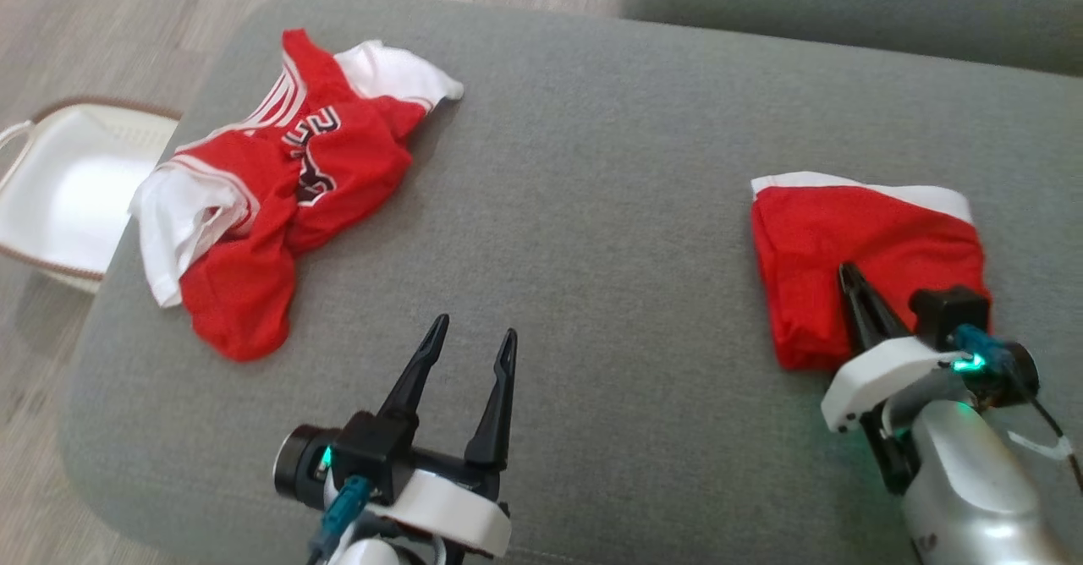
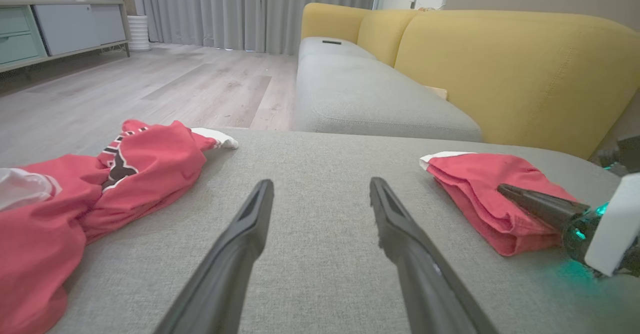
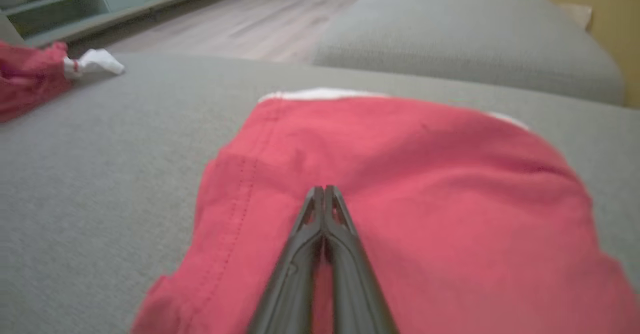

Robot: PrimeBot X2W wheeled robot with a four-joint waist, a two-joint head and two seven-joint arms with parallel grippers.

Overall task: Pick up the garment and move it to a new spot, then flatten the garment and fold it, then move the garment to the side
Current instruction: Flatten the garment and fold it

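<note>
On the right part of the grey cushion (image 1: pixel 592 167), in the head view, the folded garment (image 1: pixel 863 227) lies as a compact red packet with a white edge at its far side. It is thin, soft cloth and surely very light. I judge that it will sag and open if it is lifted by one layer only. The better place to take hold is the thick folded edge nearest the robot, through all the layers. The right jaws are closed, and their dark fingers (image 1: pixel 861 307) lie on the near part of the packet. The pale right forearm (image 1: pixel 973 480) comes in from the lower right. The left jaws stand wide open and empty over bare cushion, well apart from the packet. A crumpled jersey (image 1: pixel 279 193) lies at the far left (nothing touches it), near a white basket (image 1: pixel 68 193) on the floor.

From the left wrist view, the two open fingers (image 2: pixel 240 244) point low along the cushion, between the crumpled jersey (image 2: pixel 140 164) and the folded garment (image 2: pixel 480 184). The right arm's fingers (image 2: pixel 540 204) lie over the top of that packet.

From the right wrist view, the closed fingers (image 3: pixel 305 254) lie together over the folded garment (image 3: pixel 425 174). Whether a fold is pinched between them, I cannot tell.
</note>
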